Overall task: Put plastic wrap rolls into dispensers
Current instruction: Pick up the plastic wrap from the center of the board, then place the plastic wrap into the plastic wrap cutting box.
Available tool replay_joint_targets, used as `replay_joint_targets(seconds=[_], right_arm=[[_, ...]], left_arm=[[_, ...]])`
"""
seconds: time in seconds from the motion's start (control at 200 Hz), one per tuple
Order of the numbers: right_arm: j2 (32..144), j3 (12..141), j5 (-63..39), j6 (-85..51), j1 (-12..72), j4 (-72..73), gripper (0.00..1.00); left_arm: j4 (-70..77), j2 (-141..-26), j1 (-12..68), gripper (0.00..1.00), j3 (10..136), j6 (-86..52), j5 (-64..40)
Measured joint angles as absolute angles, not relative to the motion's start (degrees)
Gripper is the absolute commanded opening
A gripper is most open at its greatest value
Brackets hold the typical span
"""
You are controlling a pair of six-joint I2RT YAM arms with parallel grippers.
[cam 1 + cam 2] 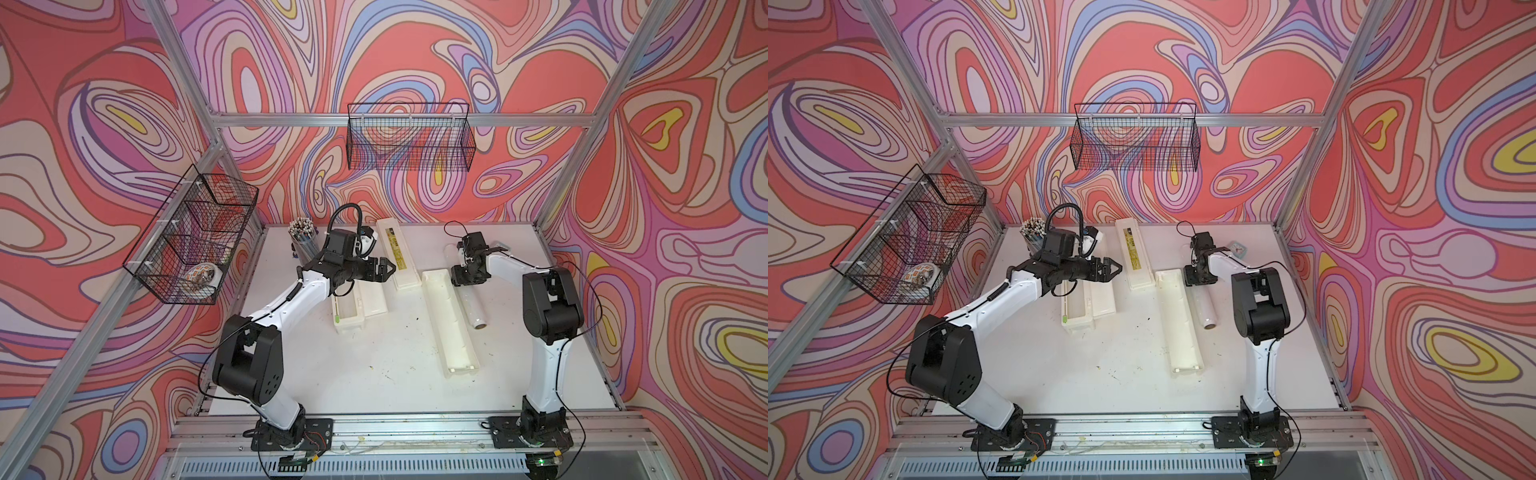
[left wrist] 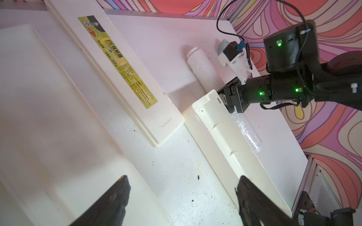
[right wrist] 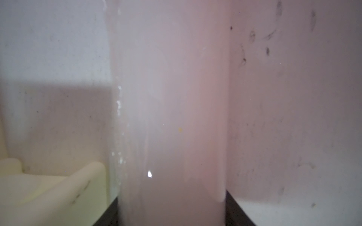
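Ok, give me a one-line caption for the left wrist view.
Open left tool hovers over the table; ahead, the right tool straddles a plastic wrap roll beside an open dispenser.

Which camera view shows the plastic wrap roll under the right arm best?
The left wrist view: the plastic wrap roll shows nearly end to end, with the right claw across its middle. Both top views show the roll small, partly under that claw. The right wrist view gives only a blurred close-up stretch.
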State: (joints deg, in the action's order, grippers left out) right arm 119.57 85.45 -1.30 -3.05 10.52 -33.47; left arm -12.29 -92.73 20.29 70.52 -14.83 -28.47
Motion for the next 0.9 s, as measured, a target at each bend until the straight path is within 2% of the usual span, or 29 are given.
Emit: replay_joint_targets(seconds=[0.18,0.356,0.466,0.711,0.901], right_arm=[[112.95,84.75,0.27,-5.02,10.52,-38.19,0.06],[100.29,86.28,1.58,-7.2,11.75,-44.21,0.06],[94.41,86.8,2.17,-10.39,15.64,-46.74,0.06],[91.9,80.14,2.13,-20.08,26.92,-48.34,0.04],[91.92,75.42,3.09,-24.18,29.34,-49.5,0.04]], left_arm=[[-12.21,-92.73,20.29,0.86,70.52,-15.05,-28.69],[-11.7,-92.75,20.29,0.86,70.52,-15.92,-29.54],[-10.63,-93.21,20.29,0.86,70.65,-16.95,-30.52],[-9.26,-95.02,20.29,0.84,71.18,-19.11,-32.29],[-9.21,-95.04,20.29,0.84,71.18,-19.77,-33.08]])
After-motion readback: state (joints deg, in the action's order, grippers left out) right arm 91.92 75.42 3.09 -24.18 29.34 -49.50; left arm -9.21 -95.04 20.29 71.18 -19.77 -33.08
